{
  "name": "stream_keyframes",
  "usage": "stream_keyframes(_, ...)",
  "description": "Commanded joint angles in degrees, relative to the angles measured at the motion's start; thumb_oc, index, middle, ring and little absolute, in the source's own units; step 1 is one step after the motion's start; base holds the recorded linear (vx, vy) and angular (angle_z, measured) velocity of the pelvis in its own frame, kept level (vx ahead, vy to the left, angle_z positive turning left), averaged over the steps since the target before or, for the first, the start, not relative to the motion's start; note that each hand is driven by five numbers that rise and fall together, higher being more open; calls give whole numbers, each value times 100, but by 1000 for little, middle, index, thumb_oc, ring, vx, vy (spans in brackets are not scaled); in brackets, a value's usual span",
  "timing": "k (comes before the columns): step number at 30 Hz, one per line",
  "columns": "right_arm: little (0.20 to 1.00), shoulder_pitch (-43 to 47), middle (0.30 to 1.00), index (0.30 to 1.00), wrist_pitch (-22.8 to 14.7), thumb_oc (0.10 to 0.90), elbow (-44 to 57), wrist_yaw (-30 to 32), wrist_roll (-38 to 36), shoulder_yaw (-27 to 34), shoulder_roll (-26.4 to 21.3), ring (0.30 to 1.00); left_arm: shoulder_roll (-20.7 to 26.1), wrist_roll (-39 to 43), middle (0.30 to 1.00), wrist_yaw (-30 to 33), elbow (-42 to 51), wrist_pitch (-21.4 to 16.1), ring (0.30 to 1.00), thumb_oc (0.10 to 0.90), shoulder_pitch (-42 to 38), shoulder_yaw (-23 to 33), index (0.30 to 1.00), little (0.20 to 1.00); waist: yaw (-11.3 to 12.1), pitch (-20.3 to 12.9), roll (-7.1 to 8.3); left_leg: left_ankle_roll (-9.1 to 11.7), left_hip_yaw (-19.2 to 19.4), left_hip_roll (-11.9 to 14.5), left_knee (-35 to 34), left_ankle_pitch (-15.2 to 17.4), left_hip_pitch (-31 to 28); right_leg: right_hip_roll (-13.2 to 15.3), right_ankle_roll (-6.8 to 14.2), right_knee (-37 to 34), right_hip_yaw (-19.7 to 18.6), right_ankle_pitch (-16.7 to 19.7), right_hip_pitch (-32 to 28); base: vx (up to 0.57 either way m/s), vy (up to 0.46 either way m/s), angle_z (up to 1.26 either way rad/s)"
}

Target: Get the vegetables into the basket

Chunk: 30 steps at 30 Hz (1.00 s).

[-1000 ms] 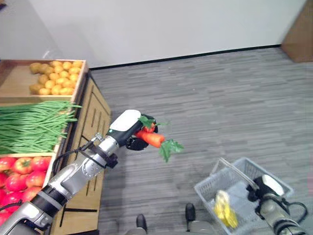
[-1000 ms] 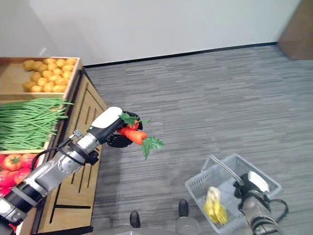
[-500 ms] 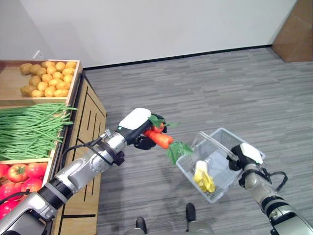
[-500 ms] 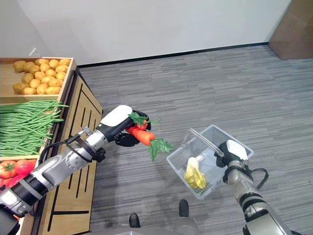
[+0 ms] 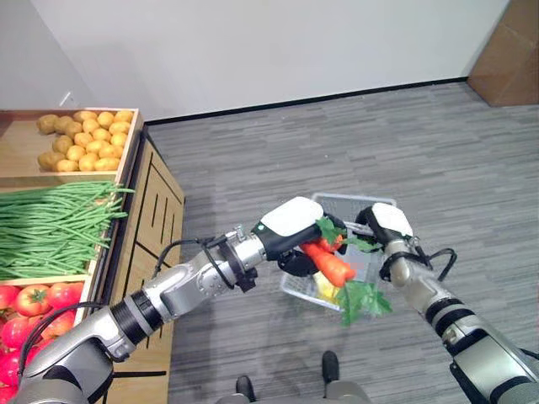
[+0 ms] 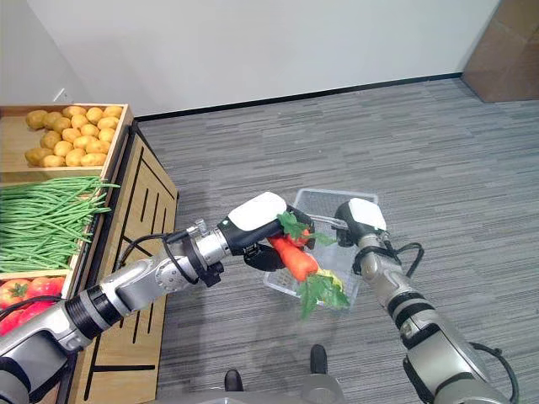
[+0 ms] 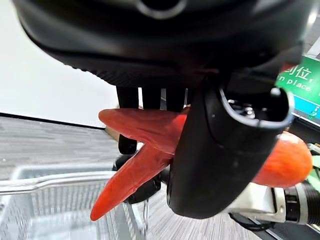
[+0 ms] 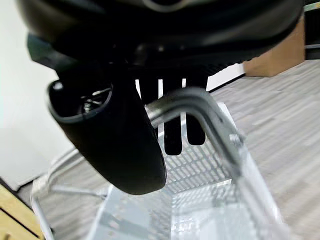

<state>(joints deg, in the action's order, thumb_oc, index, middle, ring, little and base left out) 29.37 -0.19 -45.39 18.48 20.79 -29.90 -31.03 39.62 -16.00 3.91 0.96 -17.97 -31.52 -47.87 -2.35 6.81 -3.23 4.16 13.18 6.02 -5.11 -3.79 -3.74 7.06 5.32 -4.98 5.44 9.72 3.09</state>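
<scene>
My left hand (image 5: 290,225) is shut on a bunch of orange carrots (image 5: 330,263) with green leaves hanging down. The carrots hang right over the near part of a grey plastic basket (image 5: 337,202). In the left wrist view the thumb and fingers curl round the carrots (image 7: 135,165), with the basket's rim (image 7: 60,175) below. My right hand (image 5: 386,225) holds the basket up by its metal handle (image 8: 200,102), fingers curled round it. A yellow vegetable (image 5: 324,290) lies in the basket, mostly hidden behind the carrots.
A wooden produce stand (image 5: 156,210) lines the left side, with potatoes (image 5: 80,139), green beans (image 5: 50,227) and tomatoes (image 5: 34,303) in its crates. Grey floor (image 5: 354,143) stretches to the white wall. A brown box (image 5: 505,50) stands at the far right.
My right hand has raised the basket and swung it left. My left hand has carried the carrots right, so they now hang over the basket.
</scene>
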Motion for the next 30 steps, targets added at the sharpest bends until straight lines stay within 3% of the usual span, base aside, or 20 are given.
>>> stream_keyframes(1,300,1298,300,300,-427,400,623,705,-374,112,39,300,-96,-227,300,268,-337,-175,300,400,-757,-112,300,300,42,-533,369,179,-59,121,11,40,136,357,569,-2,197,-348,-342,0,0,0)
stream_keyframes(14,300,774,300,300,-885,400,2470,437,-1155,443,244,300,-473,-1677,300,806,-1882,300,300,400,-446,236,300,300,-55,-599,400,179,17,155,11,55,58,319,552,-2,124,-369,-372,3,0,-1)
stream_keyframes(20,300,148,300,300,-1101,400,3307,88,-1649,513,381,300,-478,-1963,300,967,-2229,553,300,400,-203,631,300,300,-98,-588,408,187,74,171,11,63,35,301,547,-2,80,-375,-363,6,0,-2)
stream_keyframes(27,300,-491,300,300,-1277,400,4208,-356,-1588,364,164,300,-351,-2608,314,1252,-2737,873,314,410,-11,963,314,314,-146,-567,401,201,124,192,11,62,27,297,554,-2,47,-379,-343,2,0,-3)
stream_keyframes(28,300,-589,300,300,-1338,400,4402,-429,-1541,292,106,300,-345,-2847,684,1336,-2949,975,684,675,55,1007,684,684,-143,-552,405,208,133,198,11,58,30,296,561,-2,50,-379,-333,-4,-2,-3)
stream_keyframes(29,300,-600,300,300,-1334,400,4413,-433,-1541,291,99,300,-357,-2859,926,1351,-2962,973,926,847,61,1007,926,926,-143,-557,401,208,133,198,11,58,28,296,561,-2,50,-380,-334,-13,-3,-6)
stream_keyframes(30,300,-694,300,300,-1401,400,4597,-486,-1549,238,91,300,-449,-2965,1000,1447,-3212,1094,1000,900,146,1082,1000,1000,-151,-539,406,211,139,204,11,56,33,295,563,-2,46,-381,-329,-13,-2,-8)
